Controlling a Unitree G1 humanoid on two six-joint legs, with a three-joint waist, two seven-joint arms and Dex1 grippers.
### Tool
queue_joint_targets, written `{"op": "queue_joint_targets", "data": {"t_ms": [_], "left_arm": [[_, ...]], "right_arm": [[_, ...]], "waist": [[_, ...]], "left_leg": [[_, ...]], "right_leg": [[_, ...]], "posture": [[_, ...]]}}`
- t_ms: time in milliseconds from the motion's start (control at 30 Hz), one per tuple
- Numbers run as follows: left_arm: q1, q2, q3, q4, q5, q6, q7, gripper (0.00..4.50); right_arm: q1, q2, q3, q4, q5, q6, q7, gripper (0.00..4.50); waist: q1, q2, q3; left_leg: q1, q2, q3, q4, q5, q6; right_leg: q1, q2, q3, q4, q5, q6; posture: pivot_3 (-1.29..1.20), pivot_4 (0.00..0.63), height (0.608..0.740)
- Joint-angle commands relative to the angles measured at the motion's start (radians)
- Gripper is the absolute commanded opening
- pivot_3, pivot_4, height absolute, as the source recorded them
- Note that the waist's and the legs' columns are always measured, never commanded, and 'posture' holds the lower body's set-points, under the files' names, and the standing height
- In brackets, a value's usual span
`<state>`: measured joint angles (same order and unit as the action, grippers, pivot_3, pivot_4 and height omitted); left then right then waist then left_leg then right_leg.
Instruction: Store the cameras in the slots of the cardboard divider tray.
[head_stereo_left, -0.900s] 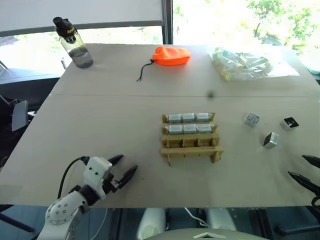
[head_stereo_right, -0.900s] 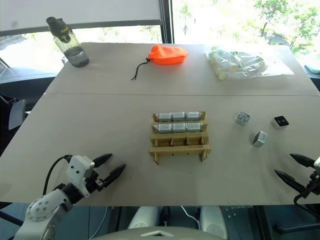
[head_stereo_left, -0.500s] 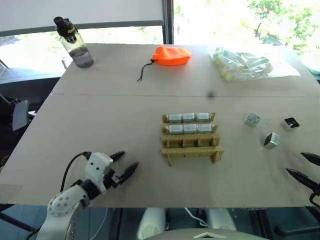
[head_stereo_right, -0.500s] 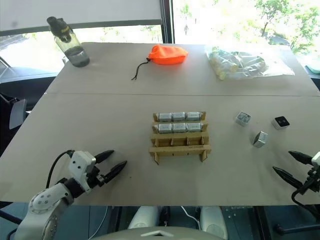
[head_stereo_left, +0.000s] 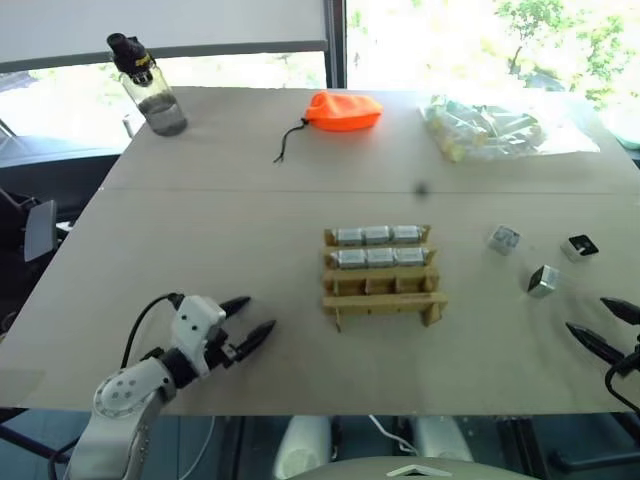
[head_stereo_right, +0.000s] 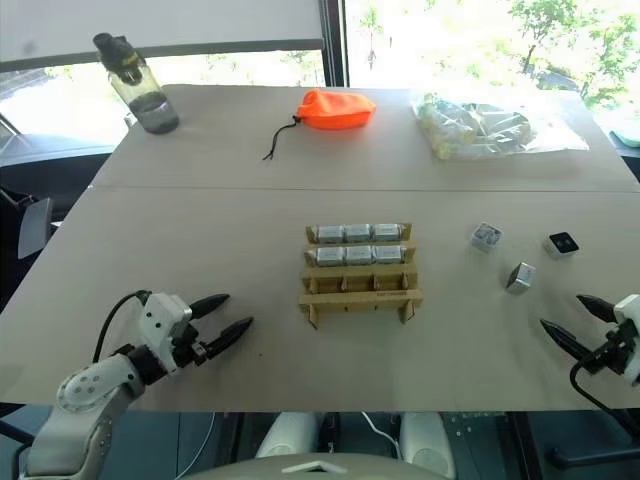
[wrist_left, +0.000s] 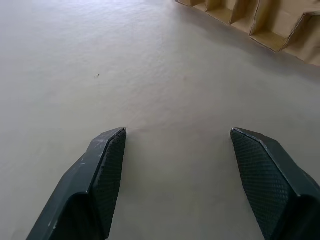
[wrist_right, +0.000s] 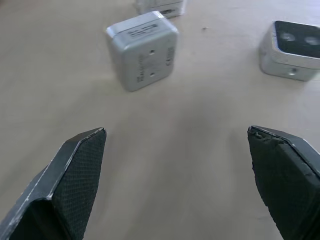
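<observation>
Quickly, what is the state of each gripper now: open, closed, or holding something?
Left gripper: open, holding nothing.
Right gripper: open, holding nothing.

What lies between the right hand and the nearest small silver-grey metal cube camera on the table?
Nothing: bare beige table top separates the open right hand from the nearest small silver-grey metal cube camera, as the right wrist view shows.

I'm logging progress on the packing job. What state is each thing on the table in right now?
Cardboard tray: upright, two far rows filled, near row empty.
Stored cameras: six, seated in slots.
Loose cameras: three, on the table right of the tray.
Left gripper: open, empty, over bare table.
Right gripper: open, empty, near the loose cameras.
Bottle: upright, capped.
Orange pouch: lying, cord trailing.
Plastic bag: lying flat, holding tubes.
</observation>
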<state>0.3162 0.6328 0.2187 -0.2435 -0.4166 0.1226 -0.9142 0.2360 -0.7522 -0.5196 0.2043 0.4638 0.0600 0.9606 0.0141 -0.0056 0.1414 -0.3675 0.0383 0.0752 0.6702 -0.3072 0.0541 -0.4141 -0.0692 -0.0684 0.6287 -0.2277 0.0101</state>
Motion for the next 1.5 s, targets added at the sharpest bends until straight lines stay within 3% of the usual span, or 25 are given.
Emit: {"op": "queue_joint_targets", "data": {"t_ms": [33, 167, 233, 500, 867, 1300, 1400, 1500], "left_arm": [[-0.063, 0.091, 0.079, 0.009, -0.145, 0.04, -0.16, 3.45], [-0.18, 0.233, 0.078, 0.015, -0.145, 0.039, -0.285, 3.45], [-0.327, 0.3, 0.063, -0.026, -0.21, 0.126, -0.301, 3.45], [-0.586, 0.412, 0.006, -0.086, -0.254, 0.271, -0.341, 3.45], [-0.615, 0.42, 0.048, -0.156, -0.344, 0.359, -0.357, 3.45], [-0.602, 0.391, 0.108, -0.187, -0.491, 0.482, -0.309, 3.45], [-0.598, 0.39, 0.117, -0.191, -0.504, 0.487, -0.308, 3.45], [-0.596, 0.388, 0.113, -0.187, -0.499, 0.484, -0.309, 3.45]], "right_arm": [[-0.074, -0.012, -0.028, 0.031, -0.002, 0.063, -0.094, 4.48], [-0.228, -0.026, 0.008, 0.159, -0.049, 0.098, -0.178, 4.48], [-0.341, -0.028, 0.048, 0.268, -0.083, 0.094, -0.193, 4.48], [-0.58, -0.045, 0.137, 0.559, -0.156, 0.008, -0.138, 4.48], [-0.747, -0.053, 0.189, 0.811, -0.225, -0.12, -0.095, 4.48], [-0.804, -0.045, 0.202, 0.897, -0.25, -0.197, -0.061, 4.48], [-0.803, -0.041, 0.201, 0.897, -0.246, -0.212, -0.041, 3.55], [-0.801, -0.04, 0.198, 0.899, -0.244, -0.226, -0.03, 2.1]], "waist": [[0.0, 0.0, 0.0], [-0.001, 0.0, 0.001], [0.0, -0.001, 0.002], [-0.008, -0.001, 0.005], [-0.028, -0.003, 0.009], [-0.031, -0.006, 0.011], [-0.03, -0.006, 0.011], [-0.03, -0.006, 0.011]], "left_leg": [[0.0, 0.0, 0.0, 0.0, 0.0, 0.0], [0.001, 0.0, 0.0, 0.002, 0.0, 0.0], [0.002, -0.001, 0.002, 0.002, 0.0, 0.0], [0.002, -0.001, 0.005, 0.0, 0.003, -0.006], [0.002, -0.001, 0.005, 0.002, 0.004, -0.009], [0.006, -0.001, 0.006, 0.004, 0.006, -0.012], [0.006, -0.001, 0.006, 0.004, 0.006, -0.012], [0.006, -0.001, 0.006, 0.004, 0.006, -0.012]], "right_leg": [[0.0, 0.0, 0.0, 0.0, 0.0, 0.0], [0.0, 0.003, 0.0, 0.003, 0.0, 0.0], [0.0, 0.004, 0.0, 0.004, 0.0, 0.0], [-0.002, 0.004, 0.003, 0.005, 0.001, 0.006], [-0.001, 0.004, 0.003, 0.005, 0.001, 0.007], [0.0, 0.004, 0.009, 0.012, 0.001, 0.007], [0.0, 0.004, 0.009, 0.012, 0.001, 0.007], [-0.001, 0.004, 0.009, 0.012, 0.001, 0.007]], "posture": [[0.0, 0.15, 0.726], [0.0, 0.15, 0.726], [0.0, 0.15, 0.726], [0.0, 0.15, 0.726], [0.0, 0.15, 0.726], [0.0, 0.15, 0.726], [0.0, 0.15, 0.726], [0.0, 0.15, 0.726]]}}
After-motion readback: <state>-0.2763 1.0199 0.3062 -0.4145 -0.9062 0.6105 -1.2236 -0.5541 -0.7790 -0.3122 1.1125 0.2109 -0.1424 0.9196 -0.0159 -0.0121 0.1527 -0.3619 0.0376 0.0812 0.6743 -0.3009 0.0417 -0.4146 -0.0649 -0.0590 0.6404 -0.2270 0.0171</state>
